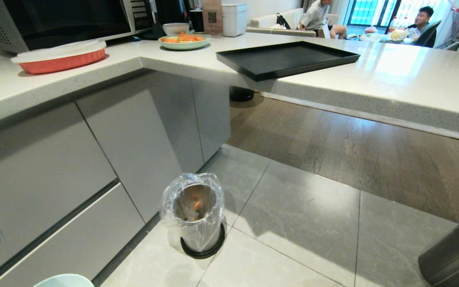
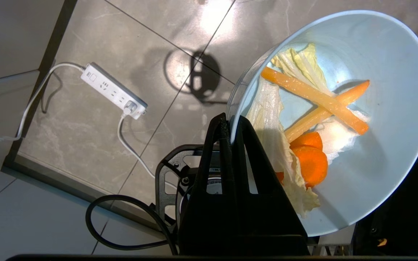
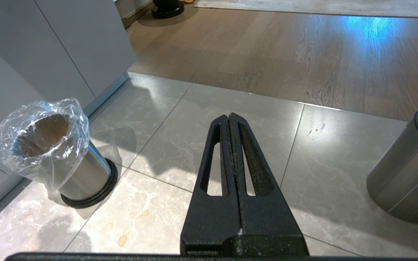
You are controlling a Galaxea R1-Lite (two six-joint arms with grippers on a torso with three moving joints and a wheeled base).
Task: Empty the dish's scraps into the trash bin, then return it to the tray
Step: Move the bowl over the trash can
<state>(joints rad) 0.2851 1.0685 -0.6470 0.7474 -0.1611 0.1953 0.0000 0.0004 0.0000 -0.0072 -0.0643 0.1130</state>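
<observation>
The jaws of the left gripper pinch the rim of the dish, one finger inside, one outside; the scraps — carrot strips, slices and pale leaf — lie in the tilted bowl above the tiled floor, where a white power strip lies. The trash bin is outside this view.

In the head view only a sliver of the dish shows at the bottom edge, the gripper itself cut off. The trash bin stands on the tiles by the cabinets, something orange dimly inside; the tray sits on the counter, overhanging its edge.

The right wrist view shows the right gripper pressed together, holding nothing, hanging over the floor between the trash bin and a larger dark cylinder, partly cut off.
</observation>
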